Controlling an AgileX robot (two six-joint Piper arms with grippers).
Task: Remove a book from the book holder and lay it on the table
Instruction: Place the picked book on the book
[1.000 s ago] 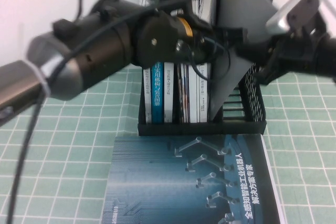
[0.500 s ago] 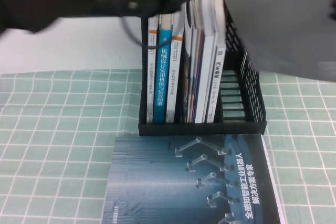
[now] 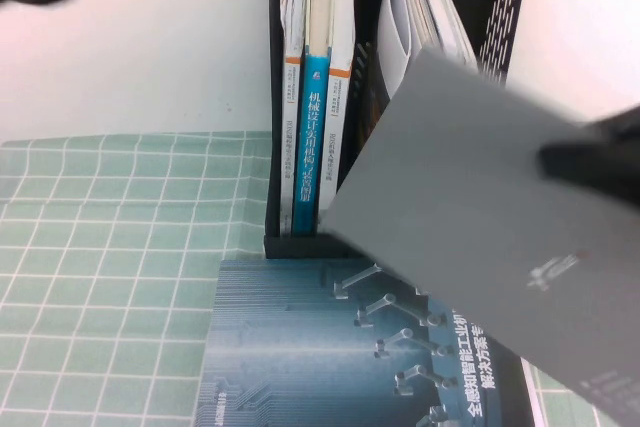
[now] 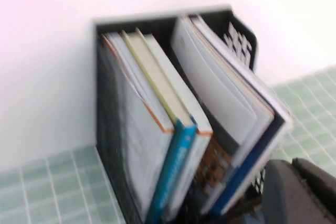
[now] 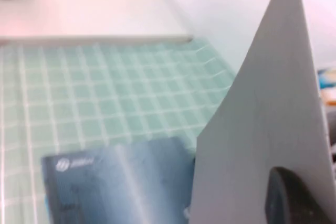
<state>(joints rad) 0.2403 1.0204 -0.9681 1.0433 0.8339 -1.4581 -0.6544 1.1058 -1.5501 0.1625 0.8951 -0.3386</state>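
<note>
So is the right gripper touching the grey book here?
Touching: in the high view the right gripper is clamped on the grey book's edge, holding it tilted in the air.

Dark blue book point(image 3: 350, 347) covers the table point(image 3: 110, 267) before the book holder point(image 3: 275, 147).

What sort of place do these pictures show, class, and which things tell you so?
Probably a robot test bench: a grid-marked table, a black book holder of engineering titles against a bare white wall, and the right gripper holding the grey book aloft.

You see the book holder point(image 3: 300, 237) at the desk's point(image 3: 110, 277) far edge; another book point(image 3: 300, 347) lies before it, and the book point(image 3: 480, 237) hangs tilted above both.
</note>
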